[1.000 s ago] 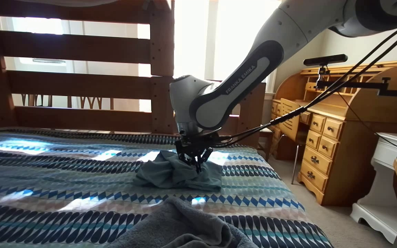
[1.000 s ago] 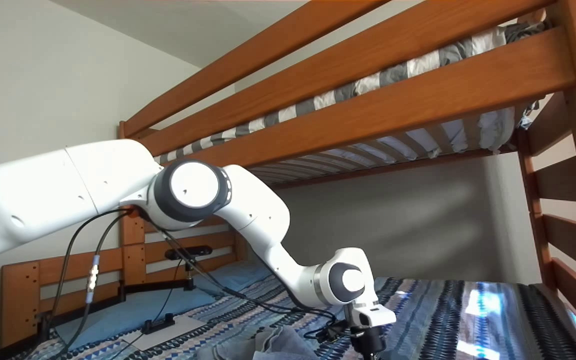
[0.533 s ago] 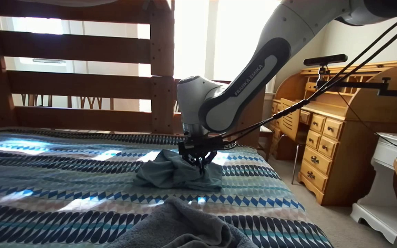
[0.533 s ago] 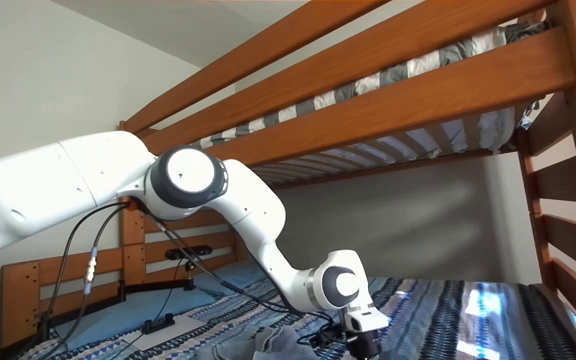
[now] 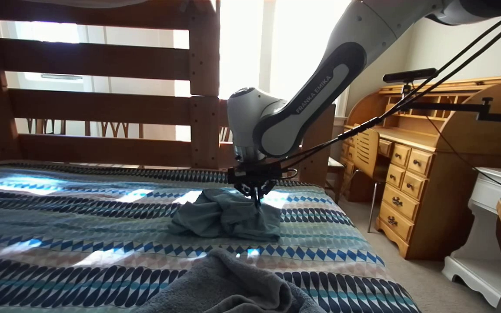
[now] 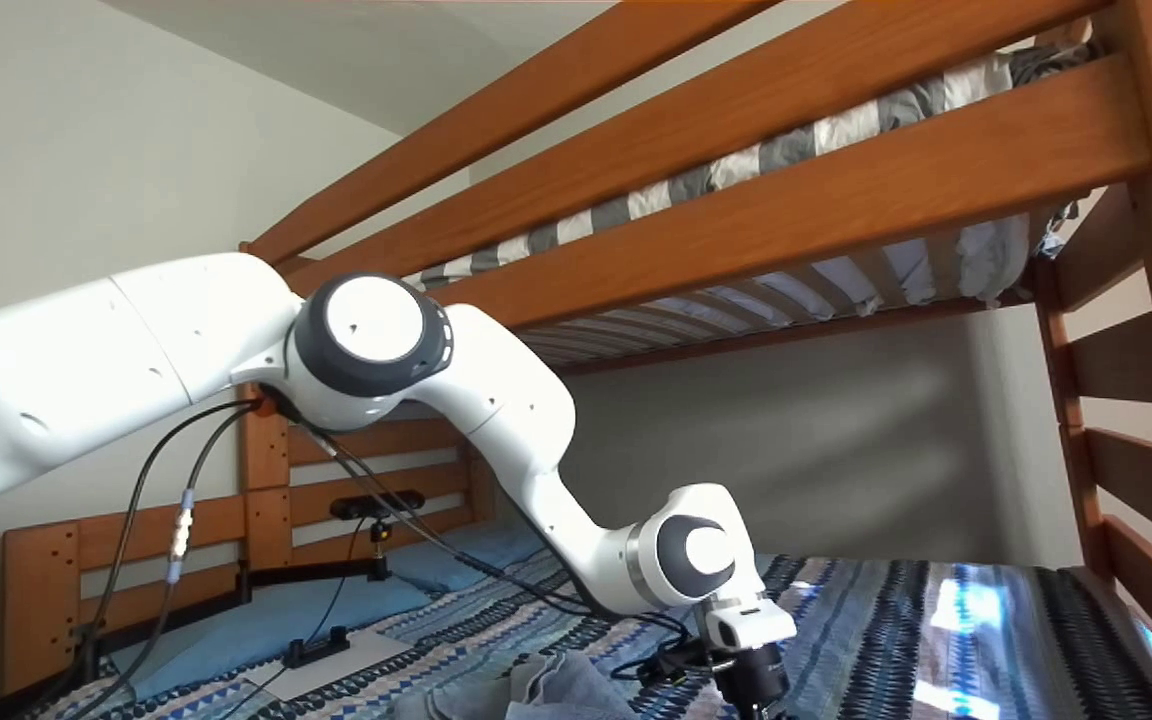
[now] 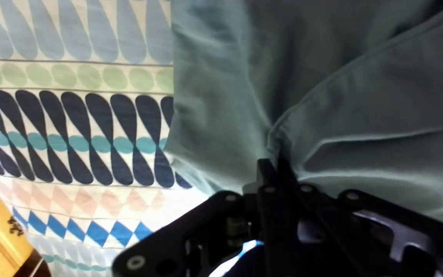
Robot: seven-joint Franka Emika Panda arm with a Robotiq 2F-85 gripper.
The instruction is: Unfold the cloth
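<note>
Clearly, in an exterior view the cloth lies bunched on the bedspread under the end effector; clinging layers could lift together. In an exterior view the lower edge crops the arm above the grasp. In the wrist view closed fingers seemingly pinch 1 hemmed fold; a slim bite could slip. Layers beneath are hidden.

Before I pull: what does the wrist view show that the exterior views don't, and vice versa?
Only the wrist view: a clear hem on the teal cloth, running up to the hand, which is closed on it.
Only the exterior views: the Franka arm and gray towel in both; in an exterior view, the upper bunk's rails.
Shared: hand and patterned bedspread throughout; teal cloth and desk drawers in wrist view and an exterior view.
</note>
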